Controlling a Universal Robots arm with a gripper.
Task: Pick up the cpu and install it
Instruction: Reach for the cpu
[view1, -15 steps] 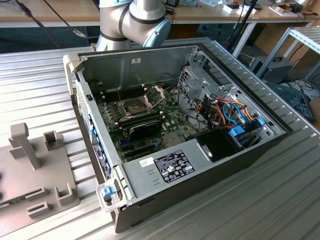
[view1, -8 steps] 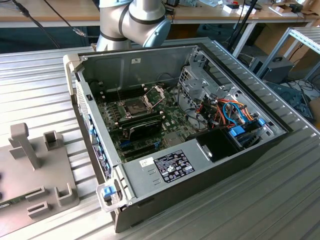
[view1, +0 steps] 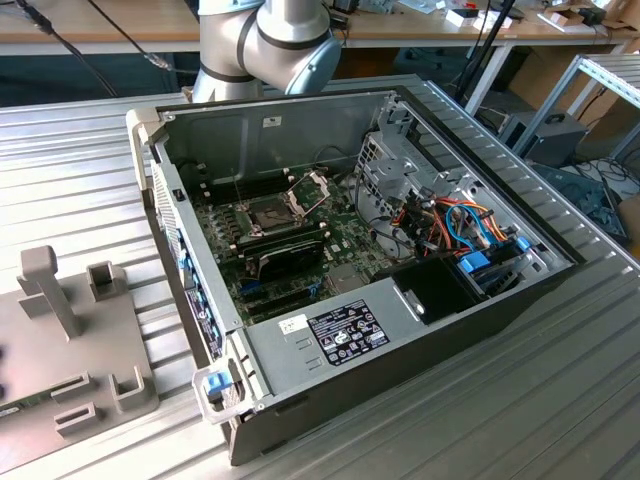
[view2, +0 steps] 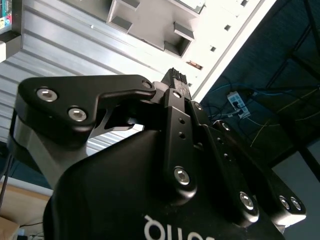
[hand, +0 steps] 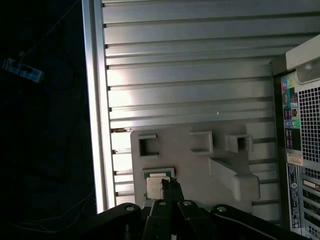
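Gripper (hand: 171, 186), fingers together, hangs high above the cpu (hand: 154, 188) lying in a grey holder tray (hand: 200, 170), at the exterior view's left of the open computer case (view1: 250, 135)

An open computer case (view1: 260, 135) lies on its side on the ribbed metal table (view1: 80, 170). A grey plastic holder (view1: 100, 330) rests near the table's edge, just apart from the case's port panel. Blue and orange cables (view1: 465, 220) sit inside the case.
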